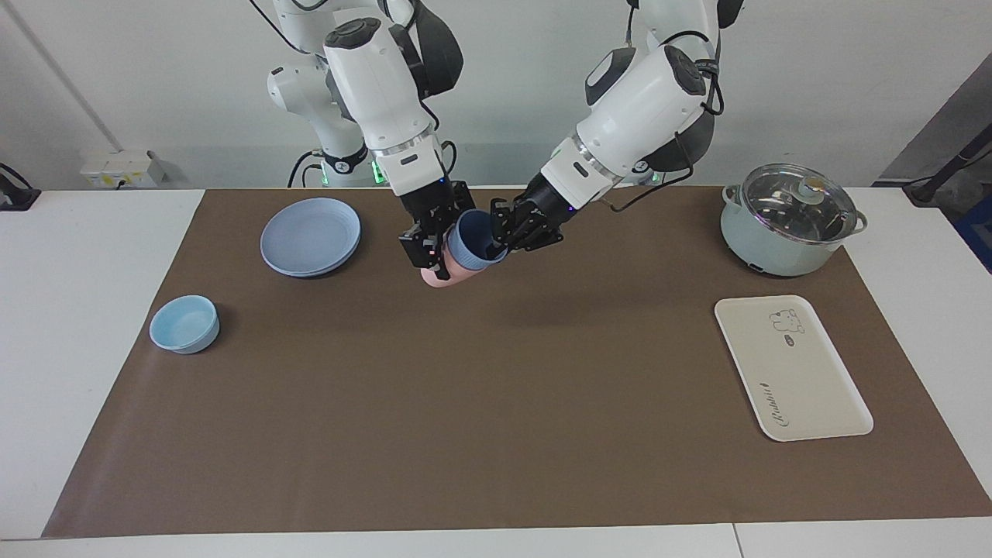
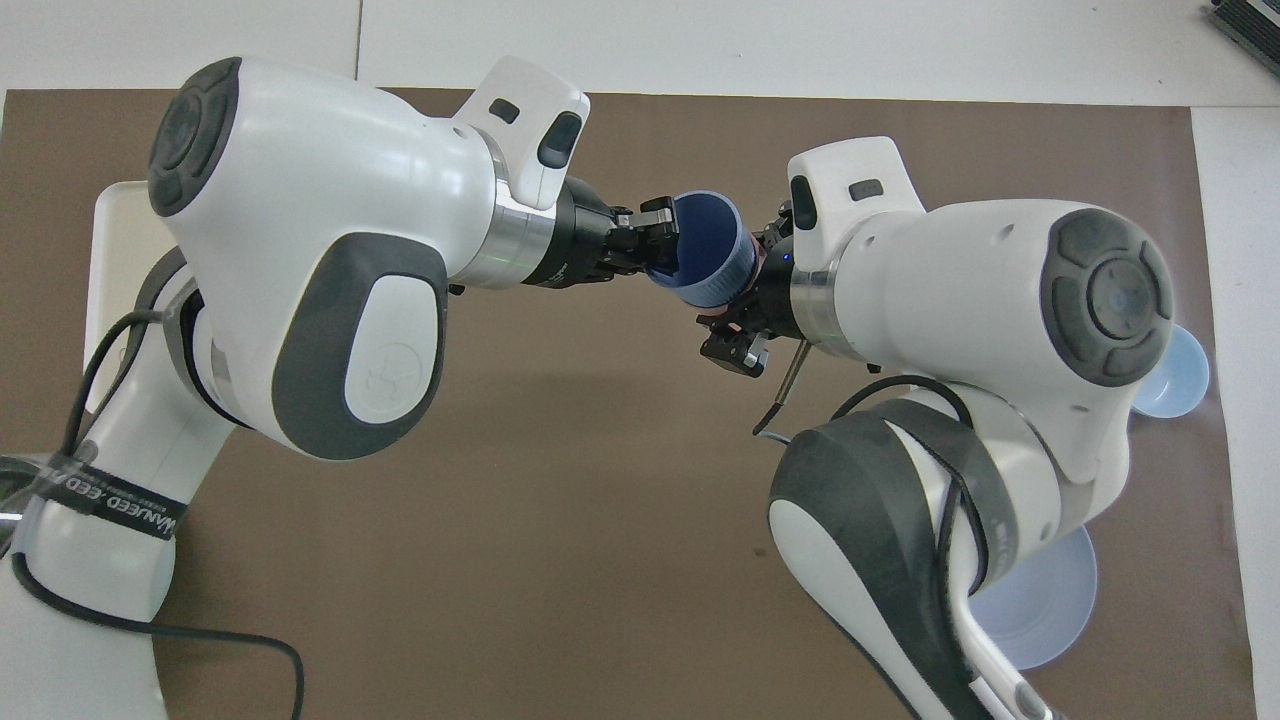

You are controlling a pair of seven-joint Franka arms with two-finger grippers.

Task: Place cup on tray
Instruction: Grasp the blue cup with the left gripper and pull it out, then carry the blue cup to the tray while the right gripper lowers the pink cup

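The periwinkle-blue cup (image 1: 469,239) sits nested in a pink cup (image 1: 449,277), both tilted and held in the air over the mat's middle, near the robots' edge. My right gripper (image 1: 432,260) holds the pink cup. My left gripper (image 1: 497,240) is shut on the blue cup's rim, one finger inside it. In the overhead view the blue cup (image 2: 705,250) lies between the left gripper (image 2: 664,240) and the right gripper (image 2: 742,318). The cream tray (image 1: 790,368) lies flat at the left arm's end; in the overhead view the tray (image 2: 108,235) is mostly hidden under the left arm.
A round blue plate (image 1: 311,236) and a light-blue bowl (image 1: 184,324) lie toward the right arm's end. A pale green pot with a glass lid (image 1: 787,221) stands nearer to the robots than the tray. A brown mat (image 1: 496,403) covers the table.
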